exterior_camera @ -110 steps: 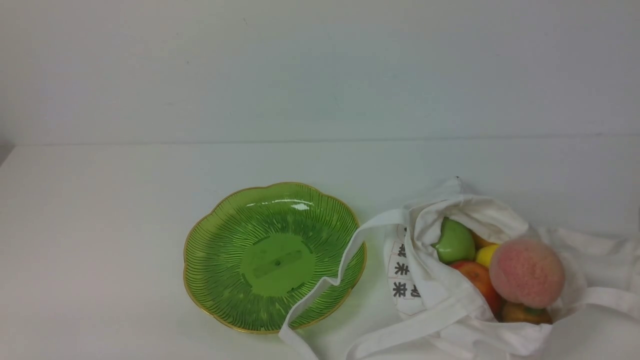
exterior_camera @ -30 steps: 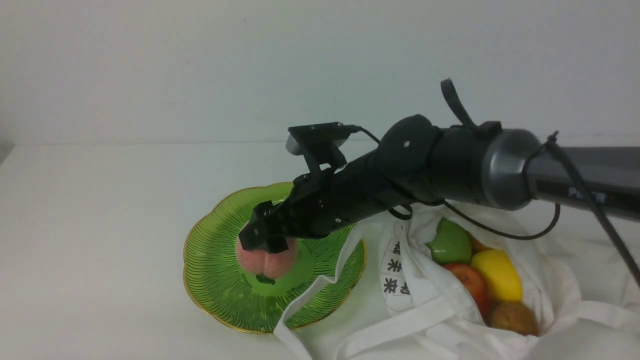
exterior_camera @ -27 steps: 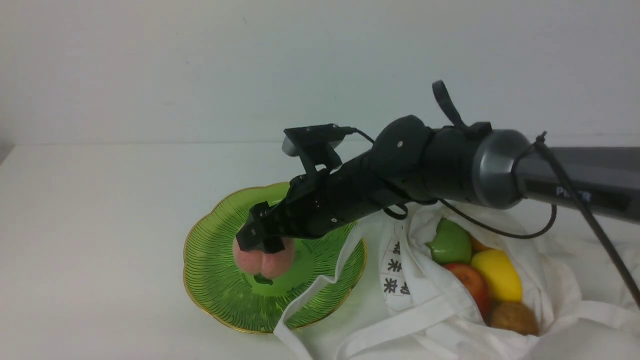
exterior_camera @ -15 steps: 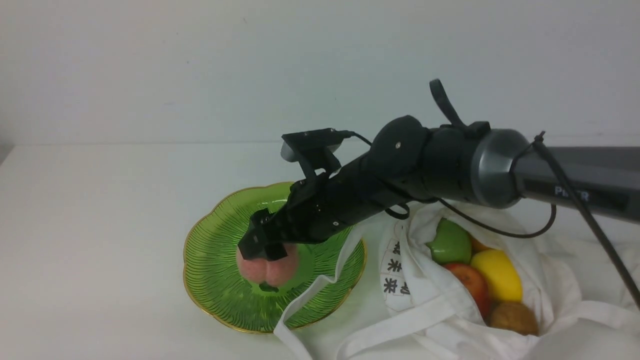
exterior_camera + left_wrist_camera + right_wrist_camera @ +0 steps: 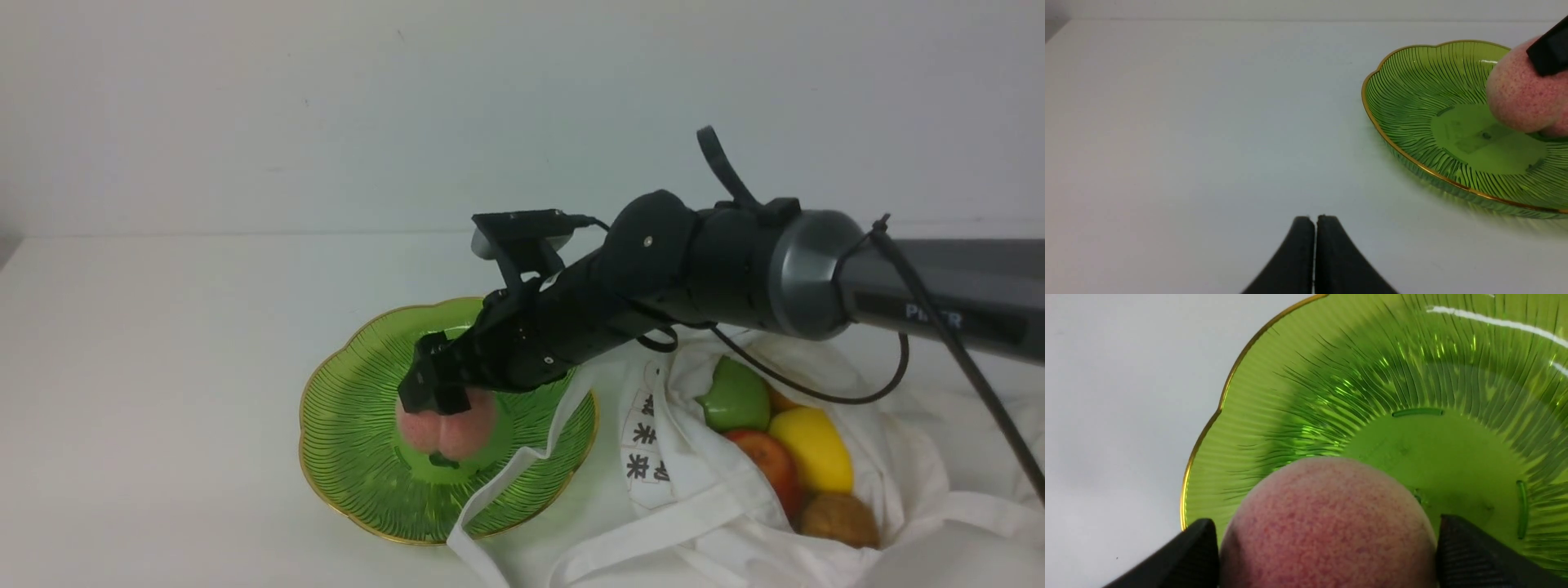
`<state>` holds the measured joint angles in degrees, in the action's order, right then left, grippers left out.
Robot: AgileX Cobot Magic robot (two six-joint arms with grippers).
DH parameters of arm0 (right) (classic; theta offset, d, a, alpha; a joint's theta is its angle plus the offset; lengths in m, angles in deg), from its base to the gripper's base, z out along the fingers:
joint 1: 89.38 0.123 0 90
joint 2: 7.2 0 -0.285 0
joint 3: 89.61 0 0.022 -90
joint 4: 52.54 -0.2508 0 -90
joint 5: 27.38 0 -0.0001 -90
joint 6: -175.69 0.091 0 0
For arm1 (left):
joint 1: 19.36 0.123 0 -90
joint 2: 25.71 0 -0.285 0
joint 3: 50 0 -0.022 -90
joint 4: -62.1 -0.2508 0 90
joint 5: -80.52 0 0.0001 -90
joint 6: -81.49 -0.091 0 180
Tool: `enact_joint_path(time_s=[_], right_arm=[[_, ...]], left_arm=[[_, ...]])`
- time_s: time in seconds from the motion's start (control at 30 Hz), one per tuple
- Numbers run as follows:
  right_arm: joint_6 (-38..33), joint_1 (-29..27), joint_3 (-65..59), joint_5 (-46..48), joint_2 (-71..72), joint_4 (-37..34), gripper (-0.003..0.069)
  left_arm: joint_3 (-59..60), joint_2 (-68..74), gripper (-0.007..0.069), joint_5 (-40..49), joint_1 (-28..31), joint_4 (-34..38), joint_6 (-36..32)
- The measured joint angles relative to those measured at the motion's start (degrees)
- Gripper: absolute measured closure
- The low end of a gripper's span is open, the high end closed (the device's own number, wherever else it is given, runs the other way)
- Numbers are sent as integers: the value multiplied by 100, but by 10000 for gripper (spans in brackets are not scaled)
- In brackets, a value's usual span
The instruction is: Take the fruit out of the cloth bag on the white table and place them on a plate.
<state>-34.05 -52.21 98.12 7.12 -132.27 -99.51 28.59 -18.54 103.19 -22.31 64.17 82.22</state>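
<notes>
The right gripper (image 5: 434, 400), jaws open around the peach (image 5: 449, 433), has edged it nearer the plate's (image 5: 351, 425) centre; backing away seems next. The left gripper (image 5: 1314, 228) sits near the plate, jaws together.

The light I get is soft and even, a bit dim, and it seems to come from above; in the front view the white table (image 5: 163, 367) and the wall (image 5: 245, 106) look grey-blue and nearly the same colour; shadows are faint, just a soft dark smudge under the plate (image 5: 343, 457), with a green glow on the table beside it in the left wrist view; the right arm (image 5: 735, 261) is so black that I see little detail on it; the left gripper (image 5: 1314, 218) is a plain black shape too; in the right wrist view a bright white streak of glare lies on the plate's ribs; the peach (image 5: 1327, 522) sits close to that lens and looks a bit soft; the front view is a little grainy.
</notes>
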Motion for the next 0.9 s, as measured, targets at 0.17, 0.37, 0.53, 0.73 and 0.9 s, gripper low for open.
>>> enact_joint_path(time_s=[0.17,0.37,0.53,0.73,0.9], right_arm=[[0,0,0,-92,0,-72,-4],[0,0,4,-94,-1,-243,-30],[-6,0,6,-121,-1,-296,-32],[-28,-74,6,162,279,-331,-32],[-21,-435,6,822,1147,-110,41]], left_arm=[[0,0,632,0,0,0,0],[0,0,632,0,0,0,-13],[0,0,632,0,0,0,-13],[0,0,632,0,0,0,-13],[0,0,632,0,0,0,-15]])
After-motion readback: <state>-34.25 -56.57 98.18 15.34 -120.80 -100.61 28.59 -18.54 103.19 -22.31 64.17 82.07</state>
